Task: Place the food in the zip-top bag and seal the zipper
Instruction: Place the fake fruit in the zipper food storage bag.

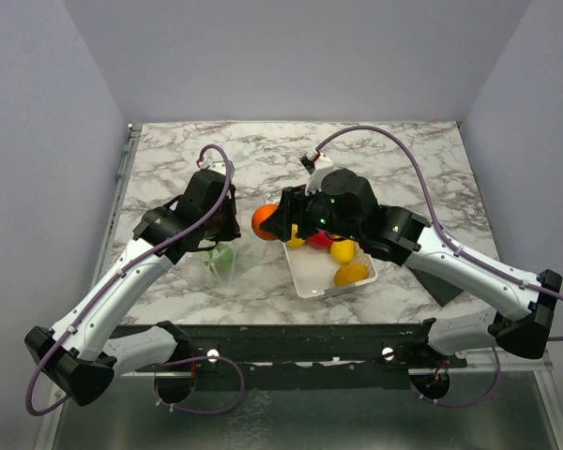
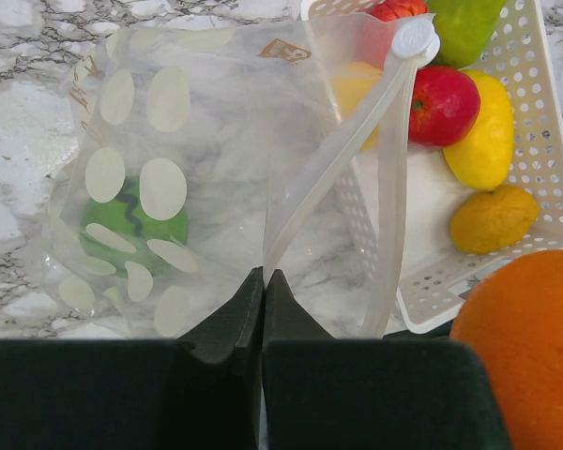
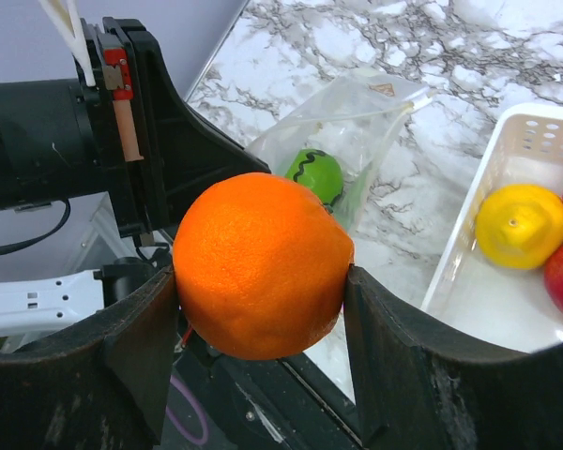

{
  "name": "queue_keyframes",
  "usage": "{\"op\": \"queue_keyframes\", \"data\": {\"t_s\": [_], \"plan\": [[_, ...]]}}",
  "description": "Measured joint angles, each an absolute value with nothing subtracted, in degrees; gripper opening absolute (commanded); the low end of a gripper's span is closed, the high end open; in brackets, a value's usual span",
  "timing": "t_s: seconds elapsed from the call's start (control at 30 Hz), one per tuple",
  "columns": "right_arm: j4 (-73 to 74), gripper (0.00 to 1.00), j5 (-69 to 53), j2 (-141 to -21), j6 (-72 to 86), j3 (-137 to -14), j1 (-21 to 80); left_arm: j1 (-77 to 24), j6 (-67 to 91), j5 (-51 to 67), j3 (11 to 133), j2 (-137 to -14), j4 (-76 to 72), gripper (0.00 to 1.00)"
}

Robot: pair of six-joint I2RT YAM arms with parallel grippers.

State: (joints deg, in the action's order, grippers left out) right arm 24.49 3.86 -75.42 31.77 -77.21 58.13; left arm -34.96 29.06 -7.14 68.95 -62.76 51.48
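Starting at the right gripper: spread wide and clamped on the orange fruit, one pad pressed against each side, lifting it clear of the marble counter. Hovering there just beside the far-left corner of the white basket, close to the other arm.

Over to the left gripper: squeezed fully together, pinching the zipper of the zip-top bag and holding that edge up. Following the strip away from the pads: up and across to a white slider tab, with a second strip dropping from the same tab, so a V-shaped gap, mouth parted.

Inside the bag, low against the counter: one dark green fruit with a black squiggle on it.

Just behind the bag's far corner, the basket again, carrying a red fruit, a yellow fruit, a duller yellow fruit and a light green fruit at its top edge.
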Motion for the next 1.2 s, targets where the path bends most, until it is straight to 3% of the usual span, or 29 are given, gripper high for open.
{"op": "queue_keyframes", "data": {"t_s": [0.67, 0.87, 1.03, 1.2], "plan": [[21.5, 0.35, 2.0, -86.3, 32.4, -77.6, 58.3, -35.0, 29.1, -7.1, 69.0, -62.7, 51.5, 0.00], [21.6, 0.52, 3.2, -89.8, 33.1, -77.7, 58.4, -35.0, 29.0, -7.0, 69.1, -62.7, 51.8, 0.00], [21.6, 0.81, 4.8, -91.0, 34.7, -77.8, 58.4, -35.0, 29.1, -7.0, 69.1, -62.2, 51.9, 0.00], [22.0, 0.93, 6.0, -91.6, 36.3, -78.5, 58.4, -35.0, 29.1, -7.0, 69.1, -62.1, 51.9, 0.00]]}}
